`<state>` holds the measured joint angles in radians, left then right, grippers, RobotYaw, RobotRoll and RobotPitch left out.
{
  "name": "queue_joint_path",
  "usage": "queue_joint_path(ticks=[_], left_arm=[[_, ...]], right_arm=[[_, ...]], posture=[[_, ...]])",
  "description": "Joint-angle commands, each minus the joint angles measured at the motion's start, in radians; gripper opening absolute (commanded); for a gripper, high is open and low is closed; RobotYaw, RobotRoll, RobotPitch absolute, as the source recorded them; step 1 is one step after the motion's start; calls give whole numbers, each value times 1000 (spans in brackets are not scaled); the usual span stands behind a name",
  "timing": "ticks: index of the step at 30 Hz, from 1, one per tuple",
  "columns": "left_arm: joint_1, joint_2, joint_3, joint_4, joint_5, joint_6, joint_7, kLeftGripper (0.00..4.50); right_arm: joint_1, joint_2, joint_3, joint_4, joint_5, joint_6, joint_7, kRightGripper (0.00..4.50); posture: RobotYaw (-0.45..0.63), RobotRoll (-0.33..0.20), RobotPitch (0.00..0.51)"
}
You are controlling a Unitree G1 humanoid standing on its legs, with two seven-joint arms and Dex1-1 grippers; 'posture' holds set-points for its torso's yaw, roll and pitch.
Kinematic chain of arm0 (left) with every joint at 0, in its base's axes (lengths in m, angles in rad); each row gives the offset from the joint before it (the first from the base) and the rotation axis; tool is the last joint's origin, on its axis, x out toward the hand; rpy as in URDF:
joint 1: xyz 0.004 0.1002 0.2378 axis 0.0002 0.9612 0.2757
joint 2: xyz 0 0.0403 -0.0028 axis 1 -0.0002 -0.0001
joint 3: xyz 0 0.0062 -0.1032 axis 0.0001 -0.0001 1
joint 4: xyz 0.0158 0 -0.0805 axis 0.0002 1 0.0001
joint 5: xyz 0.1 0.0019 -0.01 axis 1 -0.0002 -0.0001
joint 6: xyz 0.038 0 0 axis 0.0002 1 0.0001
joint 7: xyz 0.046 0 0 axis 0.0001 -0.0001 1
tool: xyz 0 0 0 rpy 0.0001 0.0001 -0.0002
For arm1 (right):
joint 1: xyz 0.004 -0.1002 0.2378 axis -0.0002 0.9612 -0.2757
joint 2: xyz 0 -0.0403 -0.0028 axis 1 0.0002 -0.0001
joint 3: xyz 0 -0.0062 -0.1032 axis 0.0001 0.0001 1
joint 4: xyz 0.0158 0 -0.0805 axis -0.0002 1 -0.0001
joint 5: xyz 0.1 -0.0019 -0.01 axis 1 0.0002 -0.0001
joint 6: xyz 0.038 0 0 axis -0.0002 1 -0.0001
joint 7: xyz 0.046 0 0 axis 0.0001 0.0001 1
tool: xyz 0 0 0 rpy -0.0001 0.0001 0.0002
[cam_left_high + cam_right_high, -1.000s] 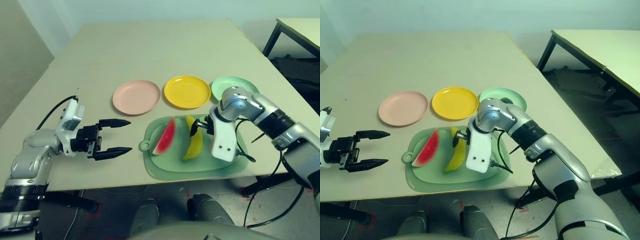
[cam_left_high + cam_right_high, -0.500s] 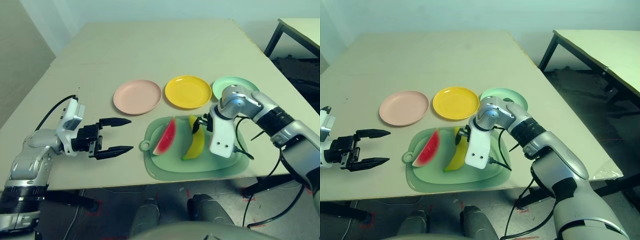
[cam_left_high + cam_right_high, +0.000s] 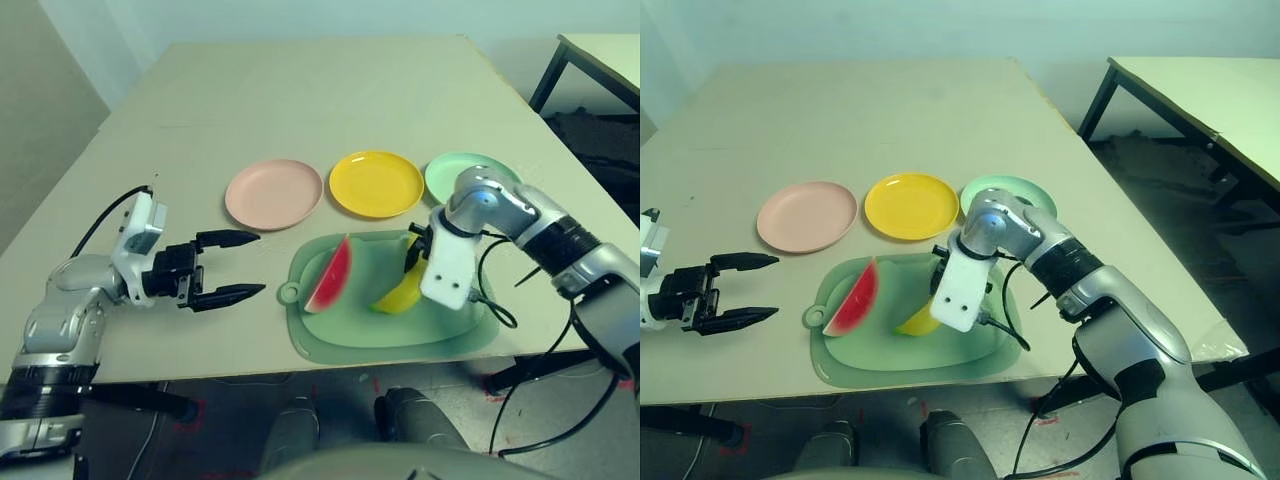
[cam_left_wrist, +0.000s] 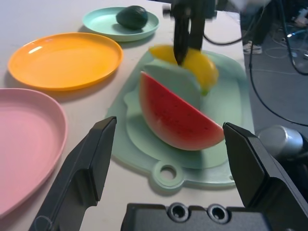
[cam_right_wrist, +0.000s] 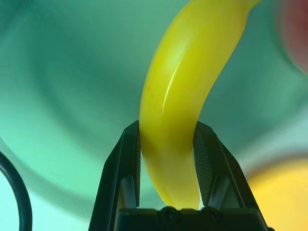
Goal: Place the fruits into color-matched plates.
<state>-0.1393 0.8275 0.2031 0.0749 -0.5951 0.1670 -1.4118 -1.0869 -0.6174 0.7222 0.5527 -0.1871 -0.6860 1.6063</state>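
We see the avocado (image 4: 132,16) on the green plate (image 4: 98,20); our right gripper (image 5: 166,159) clamps the banana (image 5: 180,101); the watermelon (image 3: 331,273) waits, left gripper (image 3: 231,267) spread apart.

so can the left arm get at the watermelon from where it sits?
Probably yes: the left end effector is open, aimed at the watermelon, with bare table between. The banana sits beyond it.

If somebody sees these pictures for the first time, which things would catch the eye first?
First, the right hand, shut on the yellow banana above the pale green cutting board. Next, the red watermelon wedge on that board, with the pink plate, yellow plate and green plate in a row behind it.
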Motion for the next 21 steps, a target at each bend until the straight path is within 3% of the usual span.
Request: queue_joint_path(ticks=[1,6,13,21], left_arm=[[-10,-5,36,10,-19,31,34,4500],[-18,-20,55,9,-20,67,95,4500],[-13,-10,31,34,67,58,154,4500],[-1,0,40,26,70,70,157,4500]], right_arm=[[-53,-25,4,82,63,-11,8,1543],[-131,8,-27,234,95,31,7,1543],[-230,152,-84,577,-95,50,-338,1543],[-271,236,-115,744,-214,196,-596,1543]], posture=[[-53,0,47],[-46,0,43],[-39,0,43],[-32,0,46]])
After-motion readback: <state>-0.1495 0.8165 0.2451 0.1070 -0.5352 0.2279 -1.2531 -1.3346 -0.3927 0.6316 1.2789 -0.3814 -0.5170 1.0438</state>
